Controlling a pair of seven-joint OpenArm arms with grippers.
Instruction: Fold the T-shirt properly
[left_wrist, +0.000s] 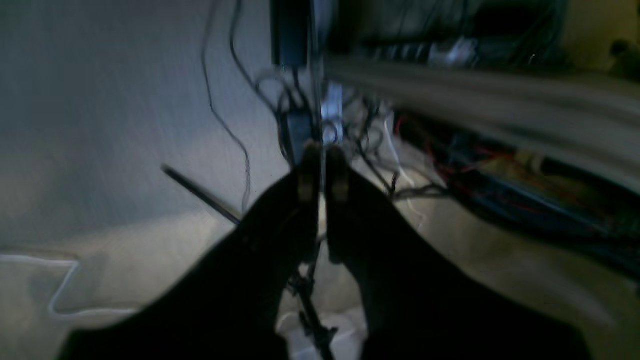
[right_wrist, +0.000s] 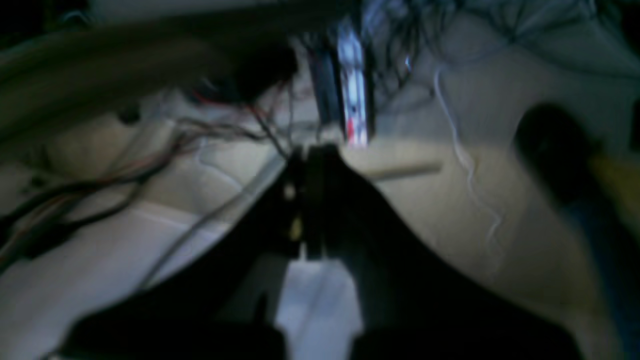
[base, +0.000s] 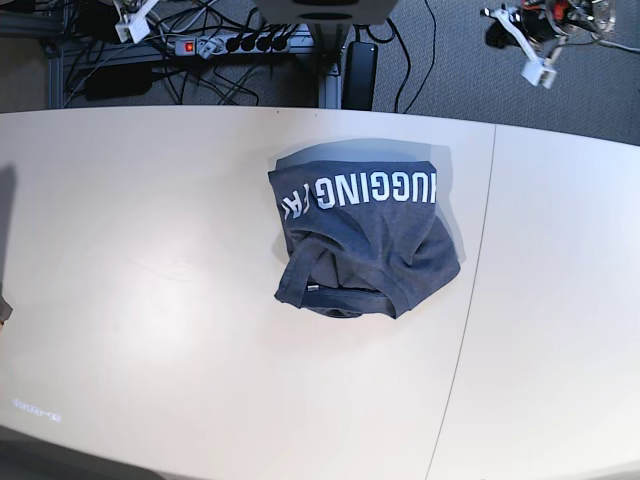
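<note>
Base view, left to right: pale table (base: 150, 300), bare on its left half. The T-shirt (base: 365, 240) lies bunched near the middle of the table, toward the far edge, just left of the seam (base: 478, 260) that runs across the tabletop. It is slate-blue, loosely folded over itself. White block letters (base: 360, 192) run upside down along its far band. The ribbed neck (base: 345, 295) faces the near edge. Beyond the far edge: a power strip (base: 235, 42) and loose cables (base: 410, 50) on grey floor. The left arm shows at the top right in this view.

Right wrist view, blurred: right claw (right_wrist: 307, 155) closed, jaws pressed together, nothing between them. It is lifted and pointing at cables and floor.

Left wrist view, dim: left claw (left_wrist: 322, 157) closed to a thin slit, holding nothing. No shirt appears in either wrist view.
</note>
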